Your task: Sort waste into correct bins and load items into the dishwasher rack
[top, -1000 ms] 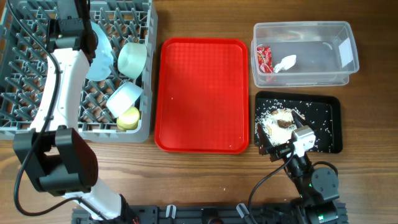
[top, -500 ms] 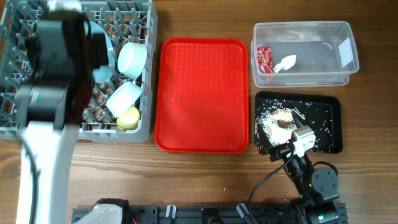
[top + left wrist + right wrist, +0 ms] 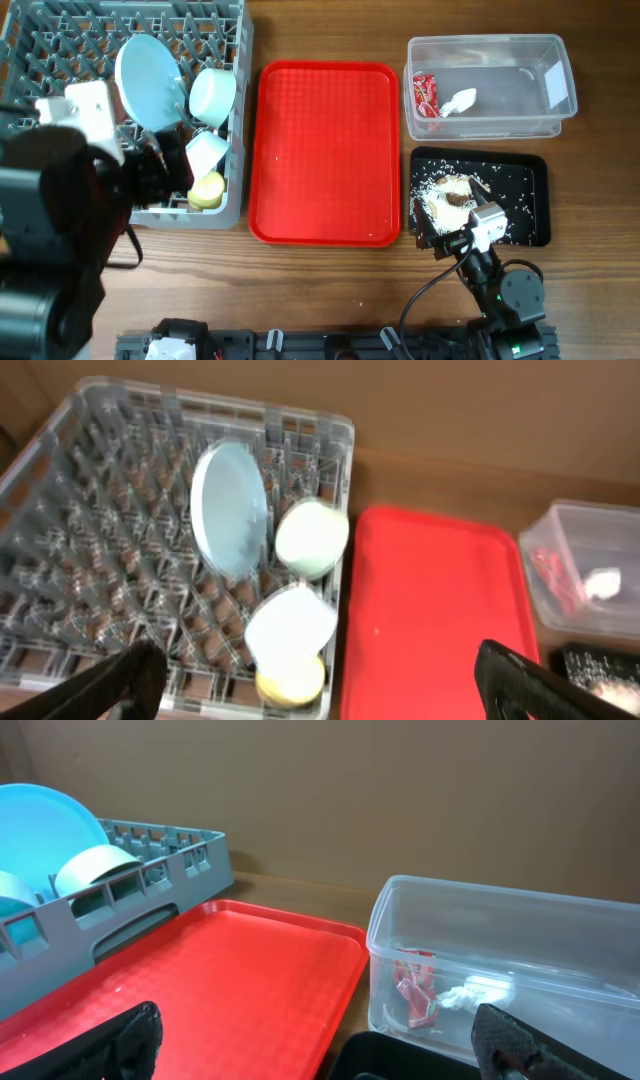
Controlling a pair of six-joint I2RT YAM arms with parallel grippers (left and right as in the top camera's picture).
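The grey dishwasher rack [image 3: 60, 60] holds an upright pale blue plate [image 3: 148, 80], two bowls [image 3: 212, 95] [image 3: 205, 152] and a yellow cup [image 3: 207, 190]. My left gripper [image 3: 318, 660] hovers open above the rack's front right corner, nothing between its fingers. The clear tub [image 3: 560, 60] contains the red wrapper [image 3: 425, 95] and white napkin [image 3: 460, 100]. Food scraps [image 3: 445, 195] lie in the black tray [image 3: 525, 215]. At that tray's front left corner my right gripper [image 3: 315, 1025] rests open and empty.
The red serving tray [image 3: 325, 150] lies between the rack and the two bins, with only a few crumbs on it. The left arm's bulk [image 3: 50, 240] looms close under the overhead camera, hiding the rack's front left part.
The left arm has drawn back from over the rack toward the front and risen toward the camera. The plate now stands free in the rack. The right arm has not moved.
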